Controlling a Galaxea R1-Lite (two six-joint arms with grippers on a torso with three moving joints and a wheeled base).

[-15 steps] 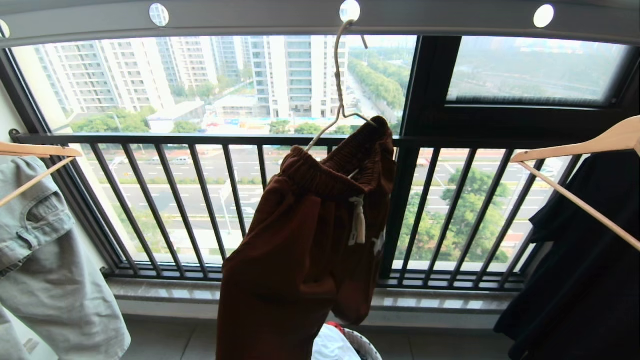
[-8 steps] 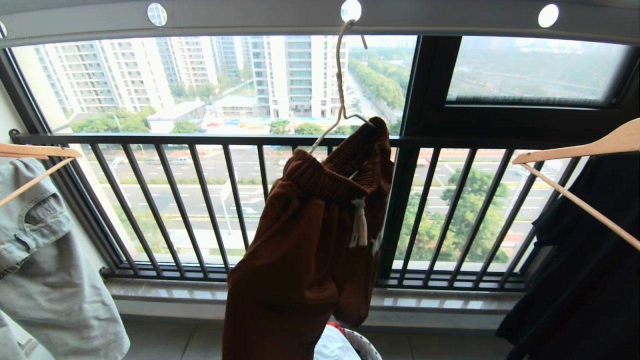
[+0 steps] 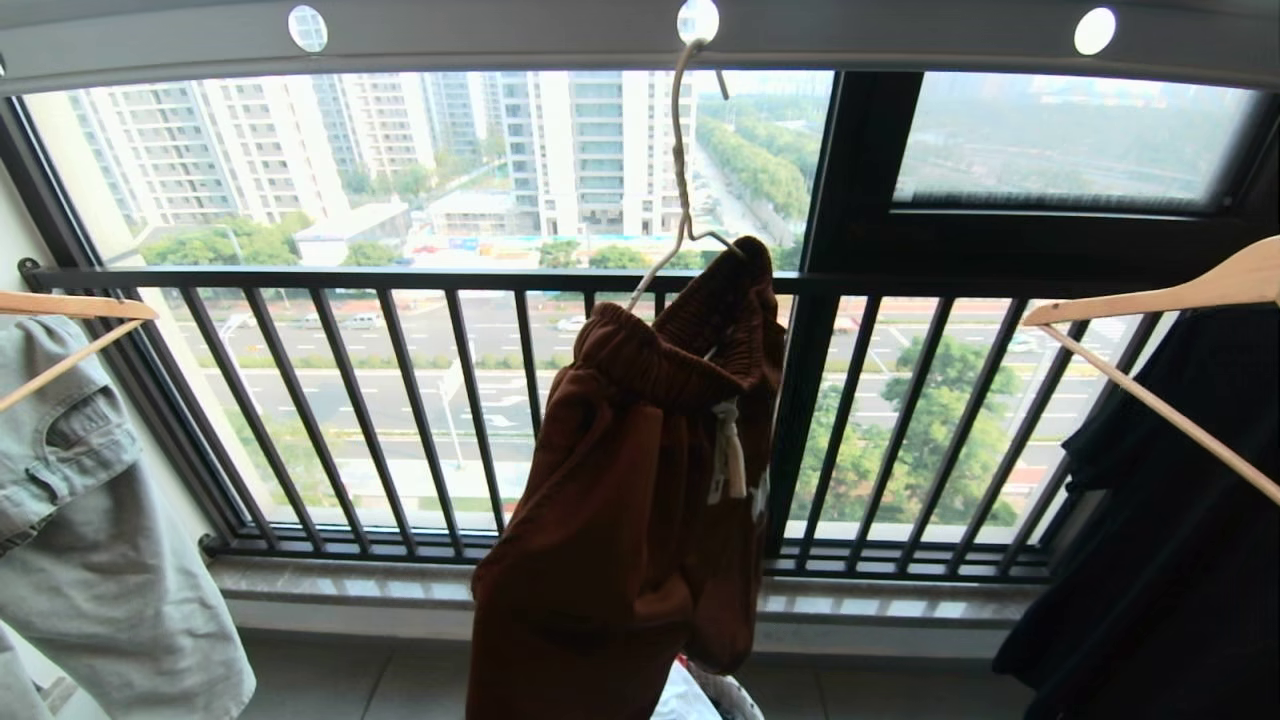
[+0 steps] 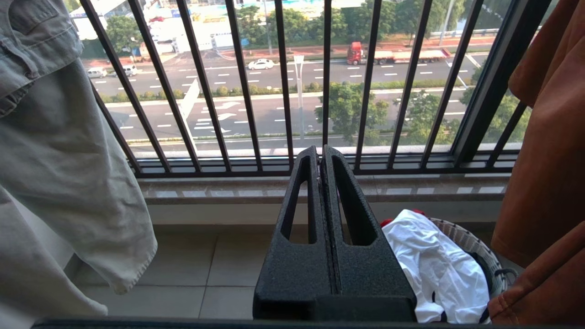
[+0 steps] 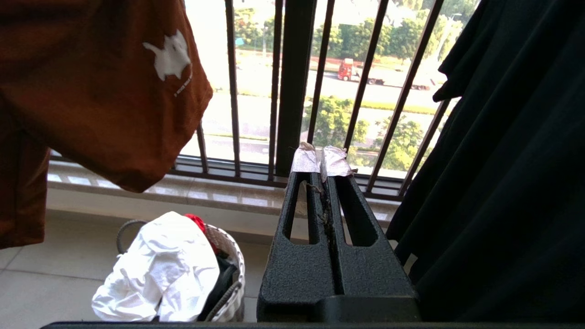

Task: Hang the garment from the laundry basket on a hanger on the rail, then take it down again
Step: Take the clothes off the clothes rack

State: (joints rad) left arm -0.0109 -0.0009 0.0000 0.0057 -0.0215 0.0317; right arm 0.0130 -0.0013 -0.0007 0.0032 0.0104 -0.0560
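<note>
The rust-brown garment (image 3: 620,500) hangs on the cream wire hanger (image 3: 680,170), whose hook sits in a round hole of the grey rail (image 3: 500,35) overhead. Its waistband is bunched on the hanger and the white drawstring dangles. The laundry basket (image 4: 475,249) stands on the floor below, with white cloth on top of it; it also shows in the right wrist view as the laundry basket (image 5: 228,256). My left gripper (image 4: 320,153) is shut and empty, low, left of the garment (image 4: 548,160). My right gripper (image 5: 321,155) is shut and empty, right of the garment (image 5: 105,91). Neither arm shows in the head view.
A pale denim garment (image 3: 90,520) hangs on a wooden hanger at the left. A black garment (image 3: 1170,520) on another wooden hanger (image 3: 1160,300) hangs at the right, close beside my right gripper. A black railing (image 3: 400,400) of vertical bars fronts the window.
The garment has swung a little to the right on its hanger. Nothing else in view has moved.
</note>
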